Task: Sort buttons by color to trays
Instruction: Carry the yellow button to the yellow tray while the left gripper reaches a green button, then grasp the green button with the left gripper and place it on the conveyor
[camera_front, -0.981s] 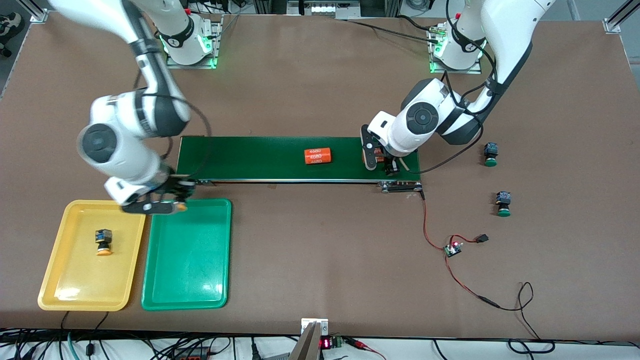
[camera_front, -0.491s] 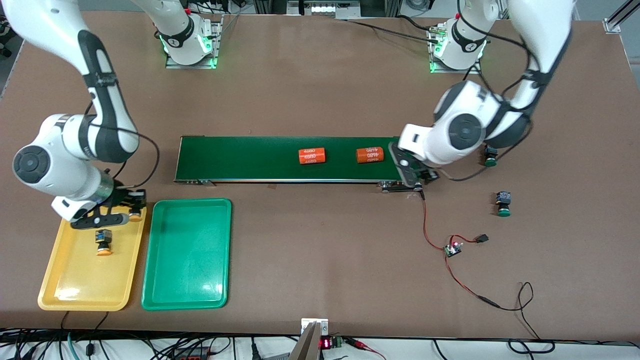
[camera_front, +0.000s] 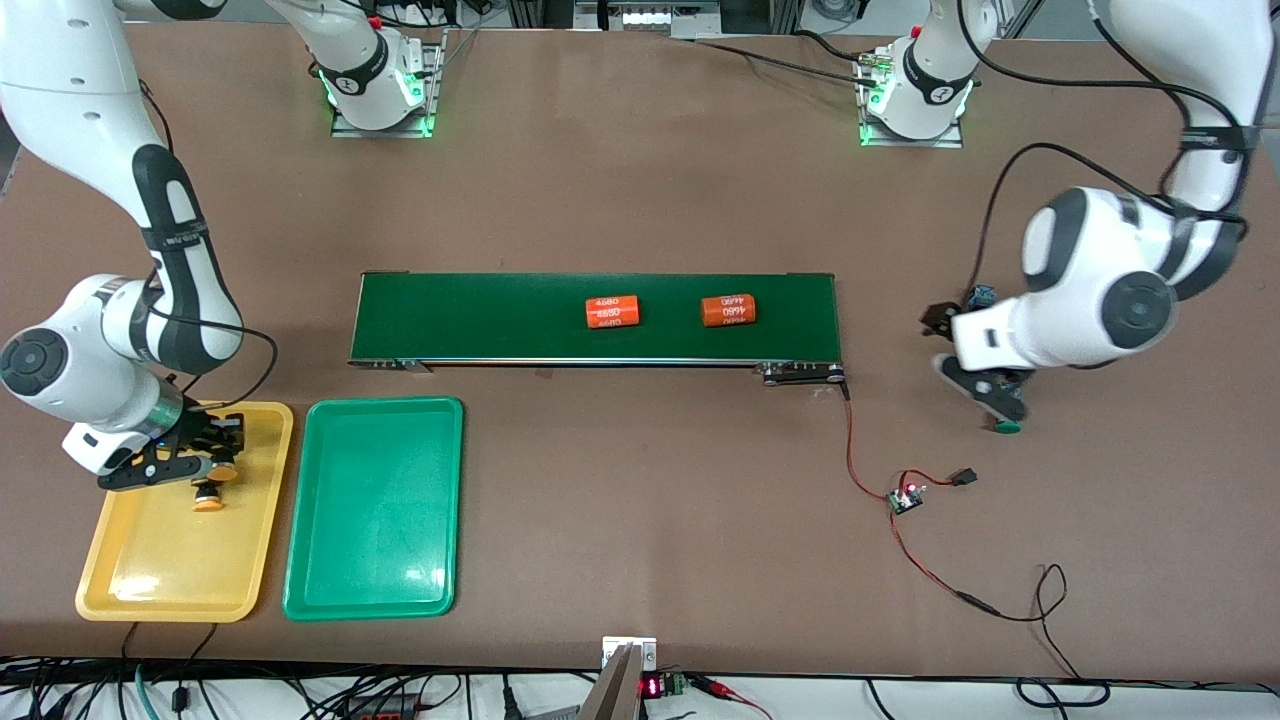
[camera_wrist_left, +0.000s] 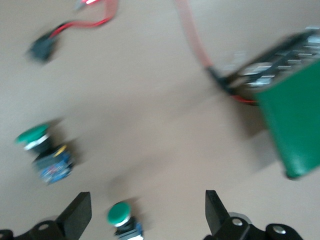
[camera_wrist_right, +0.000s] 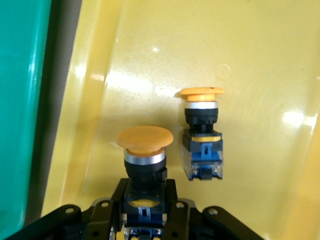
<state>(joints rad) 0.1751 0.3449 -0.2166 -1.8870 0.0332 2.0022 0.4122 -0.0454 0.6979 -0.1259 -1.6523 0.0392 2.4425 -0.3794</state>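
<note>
My right gripper hangs over the yellow tray, clamped tight on a yellow button (cap pointing away from my wrist). A second yellow button lies in that tray just beside it. The green tray sits alongside. My left gripper hovers with fingers spread wide and holding nothing, over two green buttons on the table past the belt at the left arm's end. Two orange cylinders lie on the belt.

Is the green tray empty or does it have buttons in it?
Empty. The green tray shows only bare shiny plastic; both green buttons lie on the table.
</note>
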